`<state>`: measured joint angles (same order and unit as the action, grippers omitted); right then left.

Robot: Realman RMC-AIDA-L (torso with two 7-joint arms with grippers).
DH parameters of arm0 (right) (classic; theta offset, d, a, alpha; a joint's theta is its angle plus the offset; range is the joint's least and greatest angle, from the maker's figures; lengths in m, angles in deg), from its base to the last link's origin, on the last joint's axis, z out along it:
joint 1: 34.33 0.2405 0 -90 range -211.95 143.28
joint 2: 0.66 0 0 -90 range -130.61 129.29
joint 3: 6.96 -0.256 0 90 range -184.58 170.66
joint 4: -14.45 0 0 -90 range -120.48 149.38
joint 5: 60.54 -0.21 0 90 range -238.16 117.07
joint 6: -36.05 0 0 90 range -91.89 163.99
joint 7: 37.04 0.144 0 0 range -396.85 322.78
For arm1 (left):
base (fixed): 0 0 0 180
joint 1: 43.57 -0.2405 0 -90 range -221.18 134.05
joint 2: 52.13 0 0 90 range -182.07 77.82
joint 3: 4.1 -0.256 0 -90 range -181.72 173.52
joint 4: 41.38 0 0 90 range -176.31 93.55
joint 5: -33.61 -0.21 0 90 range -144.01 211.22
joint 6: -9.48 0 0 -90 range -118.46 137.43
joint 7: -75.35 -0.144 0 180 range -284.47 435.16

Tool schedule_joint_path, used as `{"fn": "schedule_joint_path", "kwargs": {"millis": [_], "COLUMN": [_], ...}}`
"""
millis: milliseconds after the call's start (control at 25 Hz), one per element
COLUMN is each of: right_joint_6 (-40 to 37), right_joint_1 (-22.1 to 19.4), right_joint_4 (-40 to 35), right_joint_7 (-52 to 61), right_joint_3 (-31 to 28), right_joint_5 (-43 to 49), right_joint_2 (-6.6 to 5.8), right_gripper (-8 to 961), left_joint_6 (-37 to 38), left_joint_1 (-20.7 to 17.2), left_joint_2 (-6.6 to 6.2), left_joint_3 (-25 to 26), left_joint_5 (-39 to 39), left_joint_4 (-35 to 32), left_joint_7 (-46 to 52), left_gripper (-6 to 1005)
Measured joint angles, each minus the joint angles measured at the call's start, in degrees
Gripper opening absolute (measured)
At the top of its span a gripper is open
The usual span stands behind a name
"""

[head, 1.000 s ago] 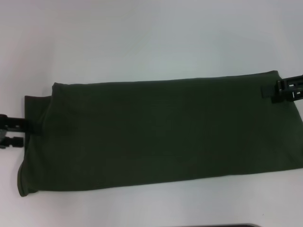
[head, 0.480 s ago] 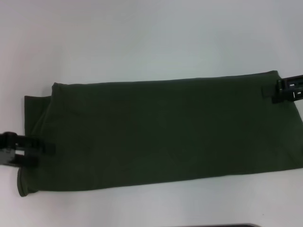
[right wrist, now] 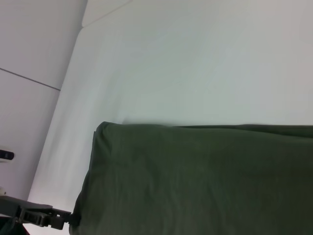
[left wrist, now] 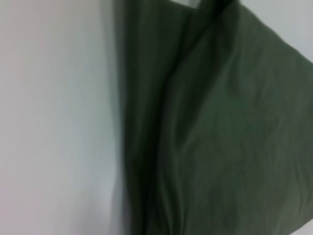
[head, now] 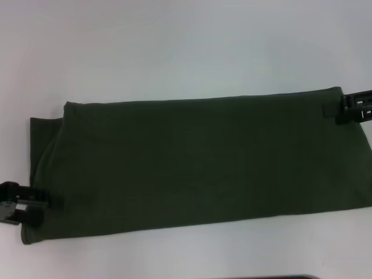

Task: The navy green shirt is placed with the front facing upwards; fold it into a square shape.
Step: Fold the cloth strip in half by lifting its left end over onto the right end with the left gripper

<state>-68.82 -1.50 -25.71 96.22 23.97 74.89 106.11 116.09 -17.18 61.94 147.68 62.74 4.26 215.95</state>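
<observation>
Both grippers sit at opposite ends of the navy green shirt [head: 197, 163]. That shirt is by far the largest thing in view: it lies flat on the white table [head: 174, 46] as a long dark band, already folded lengthwise, with only plain green cloth showing upward. It runs across nearly the whole head view, its far edge straight and its near edge slanting slightly. At the robot's left end a lower layer sticks out past the top layer, making a stepped corner. The left wrist view shows the same cloth close up [left wrist: 220, 137], with soft lengthwise folds lying beside bare table [left wrist: 54, 122].

Next in size, the left gripper [head: 40, 208] is at the near corner of the shirt's left end. Its two dark fingers [head: 35, 201] are wide apart and overlap the cloth's edge; whether they have hold of the cloth cannot be told. It also appears far off in the right wrist view [right wrist: 63, 221], touching the shirt's corner [right wrist: 195, 181].

Smallest in view, the right gripper [head: 332, 110] is at the far corner of the shirt's right end, its fingertips over the hem. How its jaws stand cannot be told.
</observation>
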Motion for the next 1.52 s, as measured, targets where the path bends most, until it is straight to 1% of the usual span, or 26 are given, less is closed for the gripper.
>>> {"fn": "schedule_joint_path", "kwargs": {"millis": [80,480,560,720,840,960,1160,1360,1520], "right_joint_6": [0.0,0.0,-0.1,-0.2,-0.2,-0.1,0.0,0.0,0.0], "right_joint_1": [0.0,-0.1,-0.1,0.1,0.2,0.2,0.1,-0.3,-0.3], "right_joint_4": [0.0,0.0,0.0,0.0,0.0,0.0,0.0,0.0,0.1], "right_joint_7": [0.0,0.3,0.3,0.4,0.4,0.4,0.4,0.4,0.4], "right_joint_3": [0.0,0.0,0.0,0.0,0.0,0.1,0.2,0.2,0.2], "right_joint_5": [0.0,0.0,0.0,0.0,0.0,0.0,0.0,0.0,0.0], "right_joint_2": [0.00,-0.08,-0.09,-0.18,-0.18,-0.14,-0.11,-0.08,-0.08], "right_gripper": [856,854,854,853,852,852,851,850,849], "left_joint_6": [-0.5,-0.9,0.2,5.4,5.9,4.3,-0.3,-2.9,-4.8], "left_joint_1": [0.0,0.0,0.1,0.5,1.1,2.4,4.8,5.4,5.3], "left_joint_2": [-0.24,-0.14,-0.39,-1.68,-2.00,-1.82,-0.84,-0.53,-0.56], "left_joint_3": [0.0,0.3,0.9,4.1,4.2,4.2,1.7,-1.0,-1.5], "left_joint_5": [-0.7,-2.2,-1.7,2.8,4.4,4.4,3.2,3.2,3.1], "left_joint_4": [-0.6,-0.7,-0.4,1.3,2.1,1.7,0.8,0.3,0.4], "left_joint_7": [0.0,-0.4,-0.7,-1.5,-0.2,0.6,2.9,5.0,6.2], "left_gripper": [842,841,841,841,841,841,841,841,840]}}
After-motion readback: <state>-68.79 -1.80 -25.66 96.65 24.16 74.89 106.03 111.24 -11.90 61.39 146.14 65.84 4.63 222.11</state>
